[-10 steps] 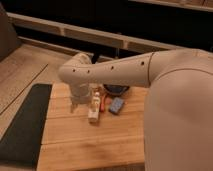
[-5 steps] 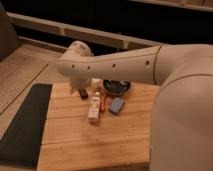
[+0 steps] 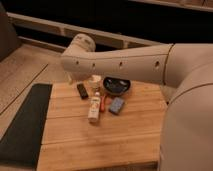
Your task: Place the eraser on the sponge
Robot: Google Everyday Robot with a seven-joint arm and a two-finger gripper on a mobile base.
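On the wooden surface (image 3: 100, 145), nearest the camera, the white bottle (image 3: 94, 107) lies beside the orange-red stick (image 3: 103, 103), and the blue sponge (image 3: 116, 105) sits just right of them with its top bare. Farther back and to the left, the black eraser (image 3: 82, 90) lies flat, apart from the sponge. The pincer (image 3: 71, 77) hangs just behind the eraser, under the arm's end; I cannot tell whether it is spread. A sound grasp probably takes the eraser across its narrow width and lifts it well clear of bottle and stick.
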